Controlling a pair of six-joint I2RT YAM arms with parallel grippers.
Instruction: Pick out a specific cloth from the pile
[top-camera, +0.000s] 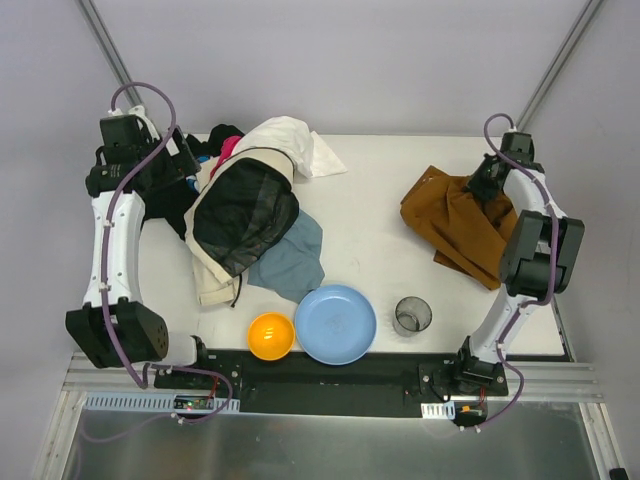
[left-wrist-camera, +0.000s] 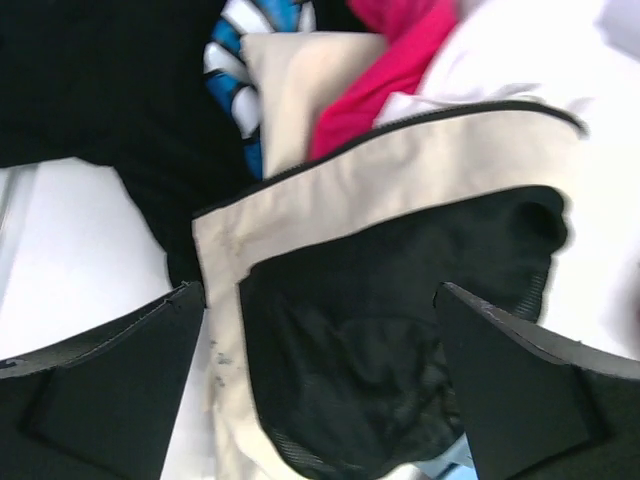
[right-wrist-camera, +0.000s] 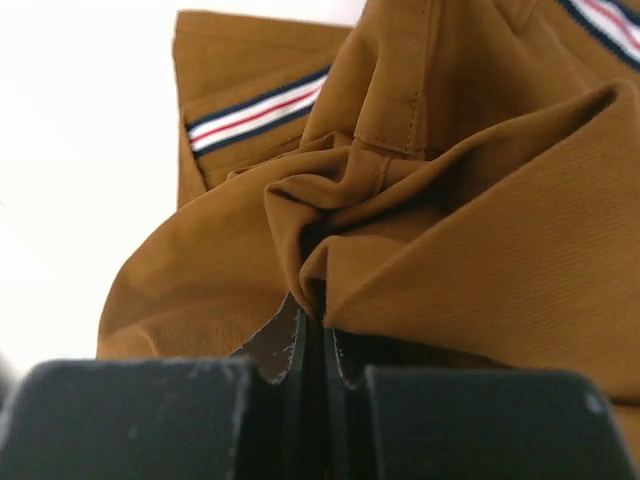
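Bending over the counter's right side, the right arm's fingers pinch a fold of the brown cloth, well apart from the pile; the left fingers hover there, spread wide.

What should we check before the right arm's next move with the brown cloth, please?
1. Grip: right gripper shut on a fold of the brown cloth: ok.
2. Separation: brown cloth lies apart from the pile, bare table between: ok.
3. Other arm: left gripper open over the pile, holding nothing: ok.
4. Obstacles: mesh cup near the cloth, not touching: ok.
5. Grip depth: how much fabric is held: cannot tell.
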